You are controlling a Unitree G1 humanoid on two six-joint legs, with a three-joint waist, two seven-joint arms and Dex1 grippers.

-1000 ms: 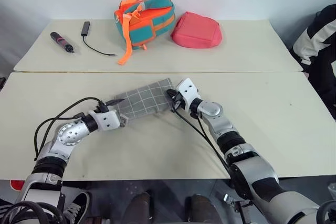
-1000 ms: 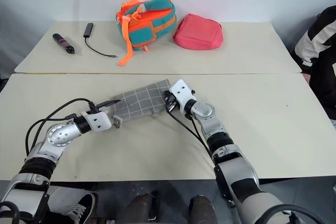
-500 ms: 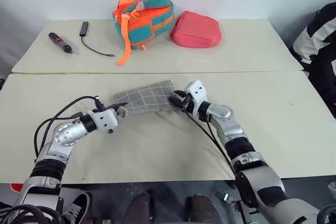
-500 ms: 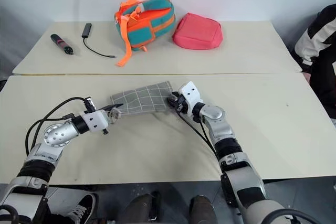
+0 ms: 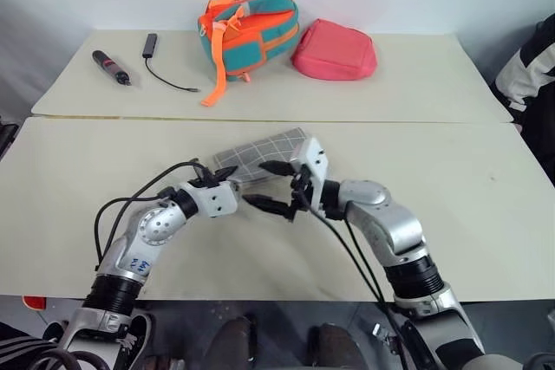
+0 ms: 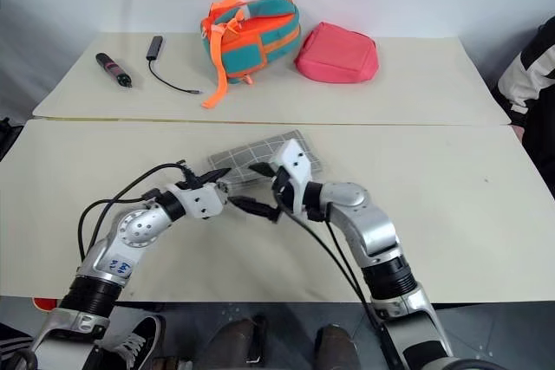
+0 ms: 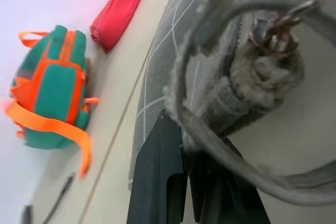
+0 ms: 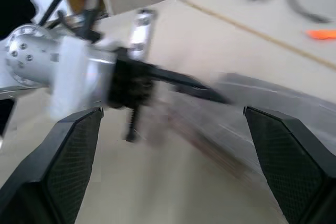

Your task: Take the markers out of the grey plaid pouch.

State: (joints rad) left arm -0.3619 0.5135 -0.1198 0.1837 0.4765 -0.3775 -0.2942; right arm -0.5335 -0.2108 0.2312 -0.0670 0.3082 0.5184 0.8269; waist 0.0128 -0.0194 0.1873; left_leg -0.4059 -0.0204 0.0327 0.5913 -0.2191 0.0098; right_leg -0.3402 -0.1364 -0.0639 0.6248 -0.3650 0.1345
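The grey plaid pouch lies on the near table, slanting away to the right. My left gripper is shut on its near left end. In the left wrist view the black fingers clamp the fabric just below the small round zip tab. My right gripper hovers just in front of the pouch, pointing left toward the left gripper. It is open, its fingers spread wide with nothing between them. Its wrist view looks between the fingers at the left gripper and the blurred pouch. The markers are hidden.
On the far table are a teal-and-orange bag, a pink-red pouch, a dark stick with red bands and a black cable. A seam divides the two tables. A person's sleeve shows at the right edge.
My right gripper let go of the pouch's right end, opened wide and drew back toward me. My left gripper shut on the pouch's left end and shifted right. The camera also shifted.
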